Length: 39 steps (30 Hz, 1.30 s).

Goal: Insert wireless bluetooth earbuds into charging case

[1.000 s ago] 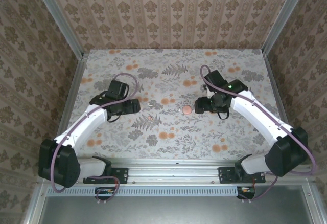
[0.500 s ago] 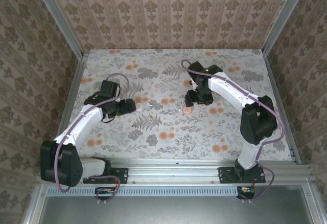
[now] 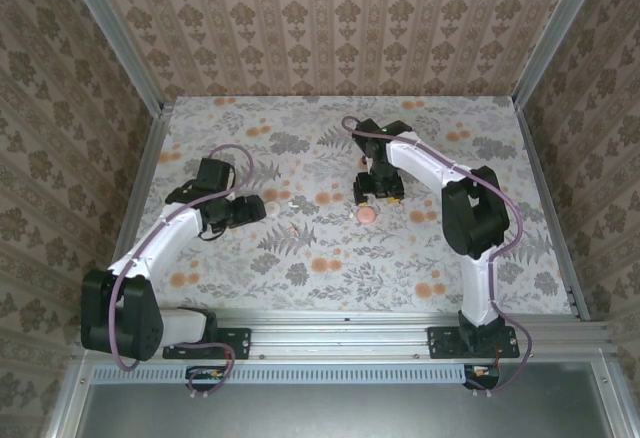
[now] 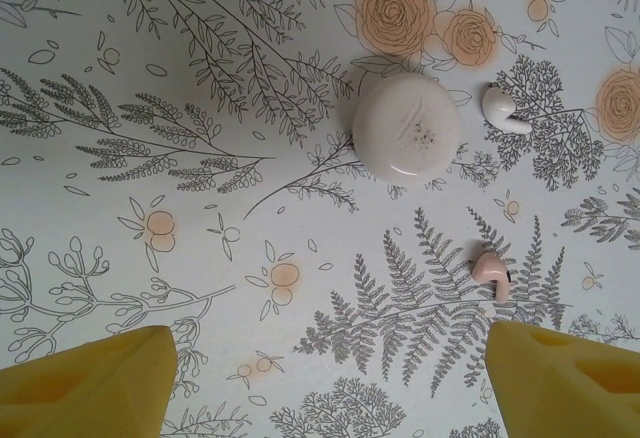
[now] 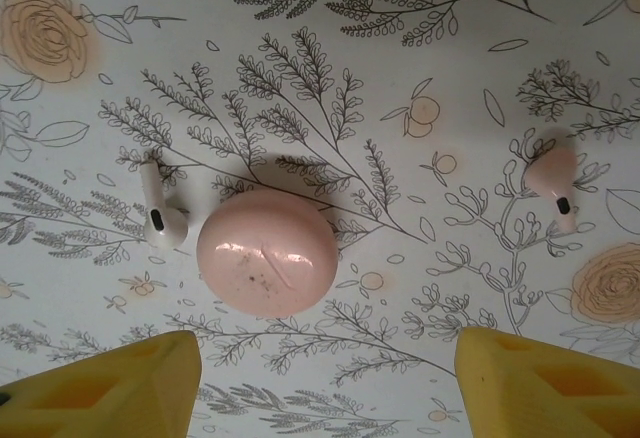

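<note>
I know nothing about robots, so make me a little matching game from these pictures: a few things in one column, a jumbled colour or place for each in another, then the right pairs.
Things:
1. case in the left wrist view
2. case in the right wrist view
3. fingers
4. white earbud in the right wrist view

Colour or place:
A. yellow
B. off-white
C. close beside the pink case
D. pink

Pairs: 1-B, 2-D, 3-A, 4-C.

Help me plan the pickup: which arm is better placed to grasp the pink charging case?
Right. The right gripper hangs open over the pink charging case; the left gripper is farther away.
</note>
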Each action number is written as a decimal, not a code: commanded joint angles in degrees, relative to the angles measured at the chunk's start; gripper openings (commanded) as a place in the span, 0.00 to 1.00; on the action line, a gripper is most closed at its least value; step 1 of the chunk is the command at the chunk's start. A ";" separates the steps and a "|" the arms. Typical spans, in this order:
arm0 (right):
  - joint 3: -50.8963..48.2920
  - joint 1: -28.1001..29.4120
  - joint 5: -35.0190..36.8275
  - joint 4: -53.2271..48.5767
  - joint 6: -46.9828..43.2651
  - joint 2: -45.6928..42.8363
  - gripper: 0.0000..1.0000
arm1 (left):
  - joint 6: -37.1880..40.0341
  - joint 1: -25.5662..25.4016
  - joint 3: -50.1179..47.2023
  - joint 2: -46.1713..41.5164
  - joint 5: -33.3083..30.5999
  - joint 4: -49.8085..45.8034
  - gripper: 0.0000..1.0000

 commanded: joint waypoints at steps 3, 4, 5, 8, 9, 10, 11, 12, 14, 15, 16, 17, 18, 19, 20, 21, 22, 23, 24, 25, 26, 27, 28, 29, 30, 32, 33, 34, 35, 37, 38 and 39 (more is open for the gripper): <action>2.51 0.57 -1.86 -0.28 1.74 3.46 0.69 | 0.15 0.51 -0.40 0.21 -0.73 0.43 0.82; 2.79 0.65 -1.93 -0.28 1.77 3.94 0.69 | 0.16 0.59 -0.54 0.28 -0.83 0.47 0.82; 3.08 0.76 -2.14 -0.21 1.66 4.47 0.69 | 0.20 0.64 -0.49 0.27 -0.92 0.31 0.82; 3.52 0.92 -2.63 -0.39 1.56 5.73 0.69 | 0.16 0.68 -0.80 0.36 -1.02 0.31 0.82; 3.50 1.01 -2.76 -0.36 1.55 5.97 0.69 | 0.18 0.69 -0.87 0.45 -0.95 0.35 0.82; 3.42 1.09 -2.88 -0.33 1.60 6.14 0.69 | 0.10 0.68 -0.98 0.47 -0.97 0.47 0.82; 3.32 1.25 -3.01 -0.21 1.49 6.31 0.69 | 0.09 0.67 -1.01 0.51 -0.93 0.63 0.82; 3.29 1.35 -3.12 -0.19 1.53 6.43 0.69 | -0.06 0.68 -1.20 0.55 -0.80 0.79 0.82; 3.27 1.37 -3.34 -0.15 1.52 6.70 0.69 | -0.02 0.68 -1.46 0.62 -0.42 1.27 0.82; 3.27 1.44 -3.17 -0.02 1.53 6.83 0.69 | -0.07 0.68 -1.61 0.64 -0.29 1.60 0.81; 3.28 1.44 -3.14 0.07 1.47 6.93 0.69 | -0.07 0.70 -1.62 0.63 -0.31 1.70 0.81; 3.27 1.37 -3.03 0.12 1.48 7.17 0.69 | -0.09 0.68 -1.62 0.57 -0.32 1.71 0.81; 3.28 1.41 -3.08 0.11 1.57 7.40 0.69 | -0.02 0.67 -1.58 0.64 -0.32 1.71 0.81; 3.30 1.42 -3.12 0.23 1.56 7.64 0.69 | 0.02 0.69 -1.46 0.63 -0.27 1.63 0.81; 3.27 1.43 -3.24 0.16 1.56 7.77 0.69 | 0.03 0.68 -1.43 0.56 -0.32 1.56 0.81; 3.27 1.37 -3.29 0.16 1.60 7.99 0.69 | 0.19 0.75 -1.25 0.55 -0.27 1.38 0.81; 3.21 1.37 -3.34 0.16 1.60 8.09 0.69 | 0.28 0.68 -1.20 0.47 -0.40 1.32 0.81; 3.18 1.45 -3.45 0.16 1.61 8.20 0.69 | 0.37 0.68 -1.22 0.44 -0.42 1.27 0.81; 3.18 1.44 -3.71 0.25 1.71 8.21 0.69 | 0.37 0.69 -1.26 0.42 -0.58 1.27 0.81; 3.14 1.45 -3.90 0.20 1.67 8.26 0.68 | 0.39 0.71 -1.18 0.40 -0.66 1.27 0.81; 3.12 1.49 -4.00 0.37 1.69 8.34 0.68 | 0.46 0.68 -1.24 0.45 -0.66 1.27 0.81; 3.14 1.53 -4.15 0.40 1.76 8.37 0.68 | 0.44 0.68 -1.20 0.53 -0.67 1.32 0.81; 3.14 1.53 -4.25 0.44 1.74 8.43 0.68 | 0.53 0.68 -1.23 0.46 -0.62 1.42 0.81; 3.07 1.58 -4.35 0.45 1.79 8.47 0.68 | 0.53 0.68 -1.23 0.55 -0.67 1.54 0.81; 3.11 1.53 -4.43 0.42 1.81 8.56 0.68 | 0.48 0.71 -1.27 0.55 -0.58 1.54 0.81; 3.10 1.54 -4.46 0.27 1.74 8.75 0.68 | 0.54 0.67 -1.27 0.66 -0.65 1.58 0.81; 3.14 1.53 -4.35 0.23 1.76 8.89 0.68 | 0.54 0.71 -1.27 0.73 -0.67 1.58 0.81; 3.14 1.54 -4.35 0.16 1.75 8.93 0.68 | 0.57 0.69 -1.27 0.73 -0.65 1.63 0.81; 3.13 1.53 -4.24 0.08 1.71 9.08 0.68 | 0.57 0.68 -1.28 0.73 -0.66 1.63 0.81; 3.15 1.56 -4.22 0.12 1.66 9.33 0.68 | 0.63 0.72 -1.28 0.82 -0.67 1.71 0.81; 3.01 1.53 -4.18 -0.01 1.68 9.44 0.68 | 0.63 0.72 -1.33 0.90 -0.67 1.71 0.81; 3.01 1.55 -4.04 -0.11 1.72 9.53 0.68 | 0.63 0.68 -1.27 0.90 -0.66 1.72 0.81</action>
